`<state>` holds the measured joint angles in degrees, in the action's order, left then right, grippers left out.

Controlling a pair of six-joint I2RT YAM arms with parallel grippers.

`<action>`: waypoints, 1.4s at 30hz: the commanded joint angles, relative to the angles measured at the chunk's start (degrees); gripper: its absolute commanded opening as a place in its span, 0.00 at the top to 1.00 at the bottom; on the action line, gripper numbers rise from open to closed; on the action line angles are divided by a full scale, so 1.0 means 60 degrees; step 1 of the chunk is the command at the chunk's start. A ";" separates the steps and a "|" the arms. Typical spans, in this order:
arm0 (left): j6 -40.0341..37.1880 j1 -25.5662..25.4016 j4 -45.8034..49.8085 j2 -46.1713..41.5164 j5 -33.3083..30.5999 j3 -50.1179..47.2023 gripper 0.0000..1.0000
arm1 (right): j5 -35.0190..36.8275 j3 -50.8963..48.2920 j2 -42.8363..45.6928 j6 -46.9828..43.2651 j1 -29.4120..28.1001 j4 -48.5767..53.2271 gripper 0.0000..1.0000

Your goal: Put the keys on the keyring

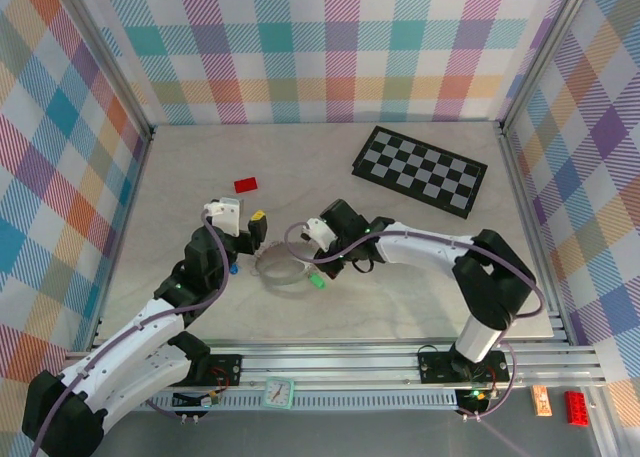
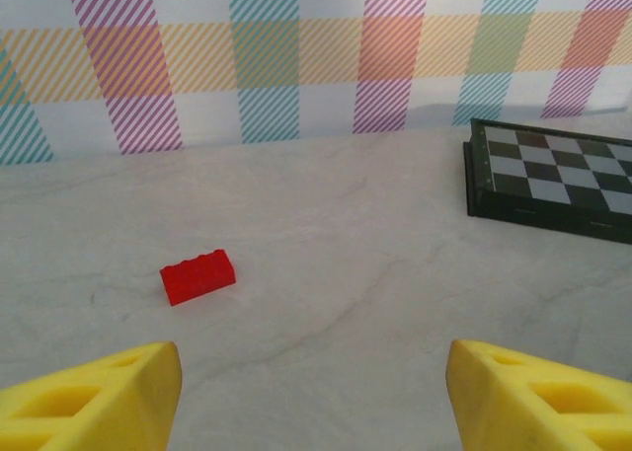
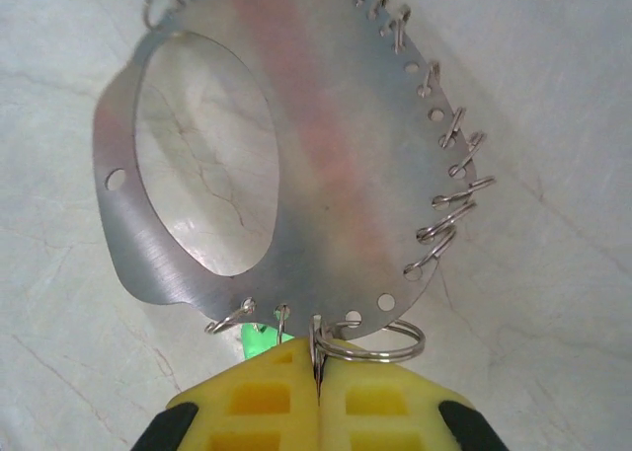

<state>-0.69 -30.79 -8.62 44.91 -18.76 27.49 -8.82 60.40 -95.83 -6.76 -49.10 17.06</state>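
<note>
**Plaid Walls Around a Pale Table**

A pale marbled tabletop (image 1: 400, 307) is enclosed on three sides by pastel plaid walls (image 1: 330, 47). Aluminium framing (image 1: 350, 362) is seen along the near edge and up the corners. Soft, even light is cast throughout.

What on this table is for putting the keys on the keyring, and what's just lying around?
For the job: keyring, green key, blue key, right tool shut on the keyring.
Lying about: red block, checkerboard.

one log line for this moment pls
right gripper: shut on keyring edge | left gripper: open, empty | green key: beside keyring | blue key: apart from keyring
</note>
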 commanded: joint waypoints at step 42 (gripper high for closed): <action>-0.0117 0.1104 0.1608 0.1502 0.5969 0.1471 0.43 | -0.2021 -0.1043 0.1718 -0.0064 0.1384 -0.1175 1.00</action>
<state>-7.73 -24.60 4.32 54.72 19.11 38.02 -18.15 53.36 -84.05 -17.74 -40.75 7.42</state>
